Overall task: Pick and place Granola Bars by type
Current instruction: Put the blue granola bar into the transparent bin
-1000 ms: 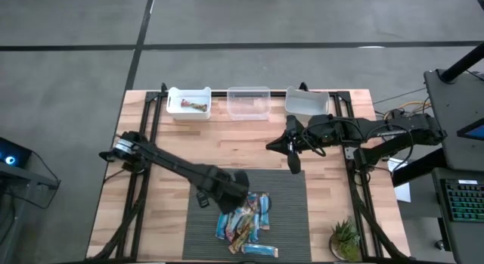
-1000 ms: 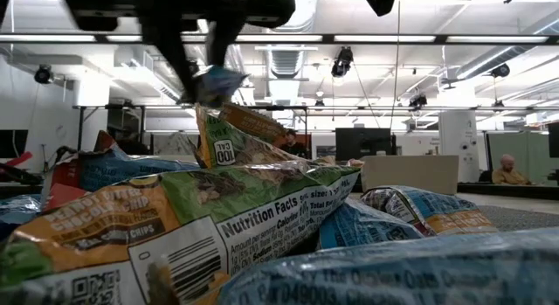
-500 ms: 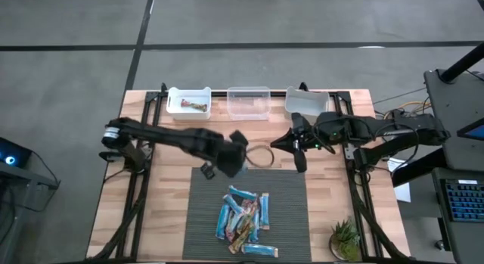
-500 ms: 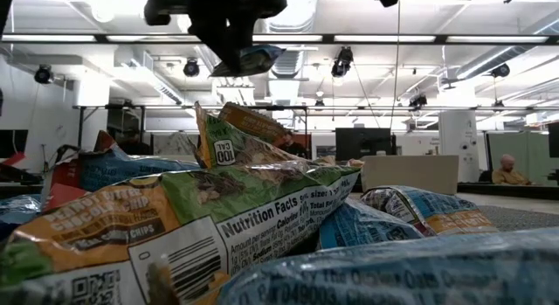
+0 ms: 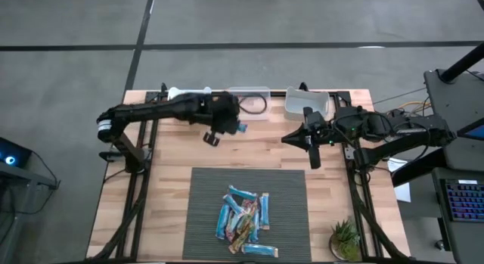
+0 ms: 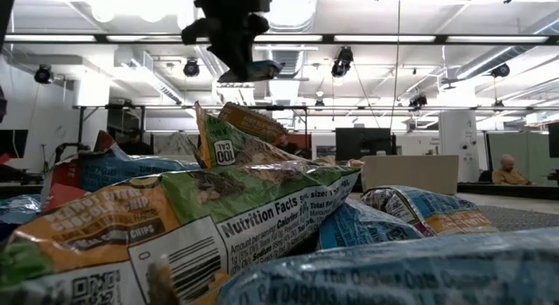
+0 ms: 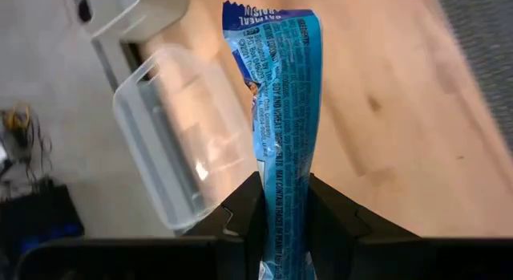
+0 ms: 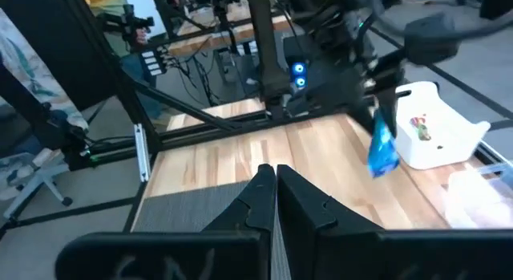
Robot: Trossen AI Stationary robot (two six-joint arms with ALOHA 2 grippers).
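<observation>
My left gripper (image 5: pixel 231 125) hangs over the wooden table just near of the clear middle bin (image 5: pixel 249 100), shut on one blue granola bar (image 5: pixel 241 128). The left wrist view shows that bar (image 7: pixel 282 111) running out past the fingers, with the clear bin (image 7: pixel 172 144) beside it. The remaining bars, blue and multicoloured, lie heaped (image 5: pixel 246 217) on the dark mat; in the low view they fill the foreground (image 6: pixel 218 226). My right gripper (image 5: pixel 306 139) is shut and empty, hovering over the table near the right-hand bin (image 5: pixel 306 104). My left gripper pinches the blue bar near one end (image 7: pixel 284 201) between its two fingers (image 7: pixel 247 209). The rest of the wrapper sticks out beyond the fingertips, along their direction. The bar is lifted clear of the table and hangs below the gripper in the right wrist view (image 8: pixel 382 148).
Three bins stand along the far edge: a white one (image 8: pixel 437 127) on the left holding a multicoloured bar (image 8: pixel 418 127), the clear middle one, and another on the right. A small potted plant (image 5: pixel 345 238) sits at the near right corner. People show in the room behind.
My left gripper has risen from the heap on the mat with the blue bar and swung toward the far edge, up to the clear middle bin. The bar is lifted clear of the pile. My right gripper has drifted a little toward the table's right.
</observation>
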